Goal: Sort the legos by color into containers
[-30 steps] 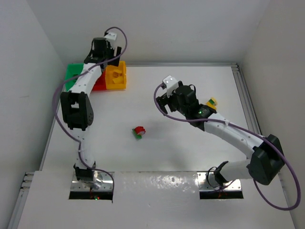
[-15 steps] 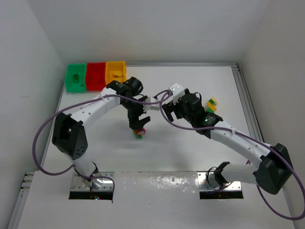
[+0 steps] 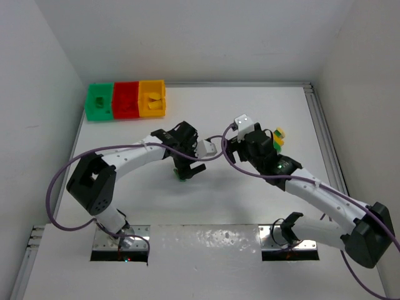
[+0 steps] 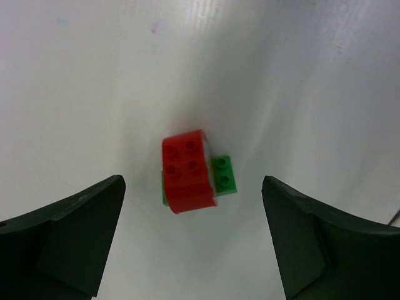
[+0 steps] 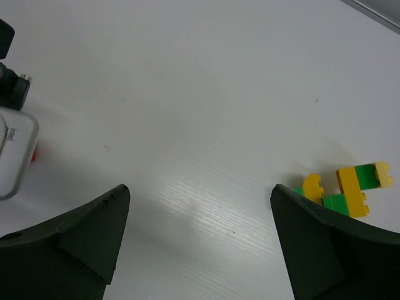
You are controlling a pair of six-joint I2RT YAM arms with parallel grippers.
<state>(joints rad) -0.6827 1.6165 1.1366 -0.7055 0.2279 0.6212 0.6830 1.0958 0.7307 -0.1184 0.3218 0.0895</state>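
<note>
Two clusters remain on worktop (image 3: 250,106) | red-and-green legos (image 4: 186,172) between wide jaws of left gripper (image 4: 194,240), untouched | yellow-green legos (image 5: 344,187) near right gripper (image 5: 199,244), wide, empty | containers (image 3: 125,116) hold some bricks | sorting judged partly done

Red brick (image 4: 186,172), green brick (image 4: 224,174), white table (image 4: 94,94)

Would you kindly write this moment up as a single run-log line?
left gripper: open, over red-green lego cluster | right gripper: open, empty, yellow-green legos to its side | containers: far left corner
</note>
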